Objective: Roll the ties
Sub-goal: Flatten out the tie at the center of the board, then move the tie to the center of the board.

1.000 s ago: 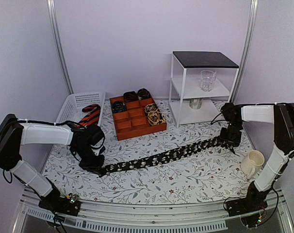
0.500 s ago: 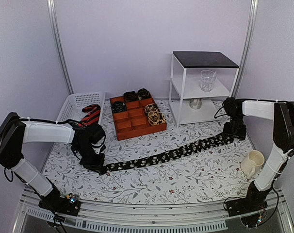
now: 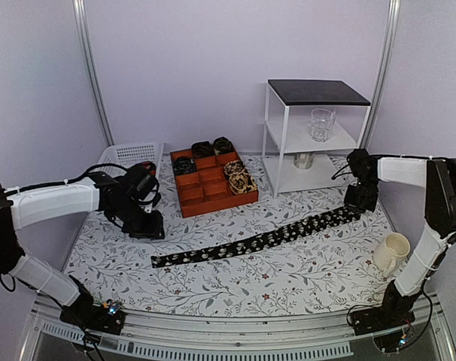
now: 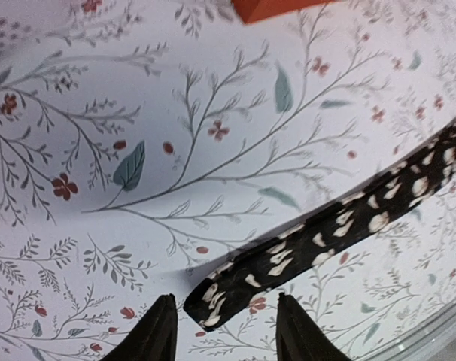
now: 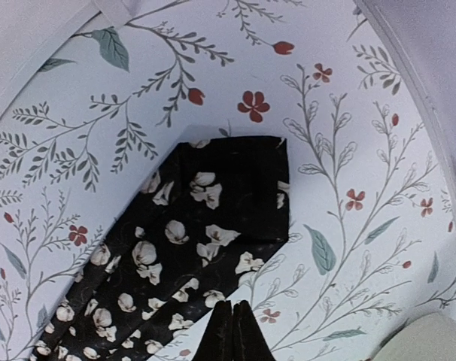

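One long tie, black w/ pale flower print, lies flat & unrolled on the floral table cover, running diagonally from narrow end at near left to wide end at far right; L gripper sits above the cover just beyond the narrow end, apart from it; in L wrist view the L gripper has its two fingers standing partly apart w/ nothing gripped, and the tie tip lies on the cover below the gap; R gripper is at the wide end; in R wrist view the R gripper has jaws pressed together, holding nothing, tips over the near edge of the tie, whose squared wide end lies flat; behind, an orange compartment tray holds coiled ties in its back & right cells; white basket to tray's left, white shelf unit to its right w/ a glass on the middle shelf; cream mug at near right.
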